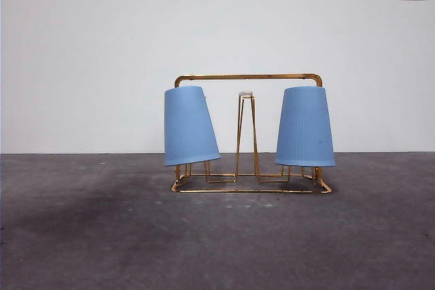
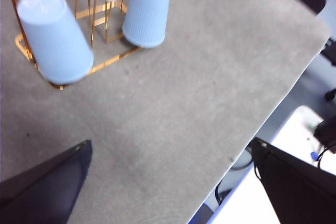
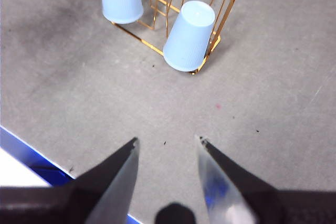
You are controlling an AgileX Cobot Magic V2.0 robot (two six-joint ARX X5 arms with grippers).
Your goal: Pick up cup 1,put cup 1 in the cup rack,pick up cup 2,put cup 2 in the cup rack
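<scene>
I am seeing both light-blue ribbed plastic cups, the specked cup 1 (image 1: 305, 126) and clean cup 2 (image 1: 188, 125), hanging inverted on the gold wire cup rack (image 1: 249, 78), so with the left hand (image 2: 168, 182) and right hand (image 3: 167, 142) both spread empty and well clear of that rack, I am judging nothing remains but retreating.

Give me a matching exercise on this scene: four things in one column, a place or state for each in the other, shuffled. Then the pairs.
Things
1. cup 1
2. cup 2
3. the cup rack
4. right claw

Places or states
A. upside down and tilted, on the rack's left end in the front view
B. open, holding nothing, apart from the rack
C. upside down on the rack's right end in the front view, dark speck on its side
D. gold wire, stands on the grey table, middle prong bare

Pairs: 1-C, 2-A, 3-D, 4-B
</scene>
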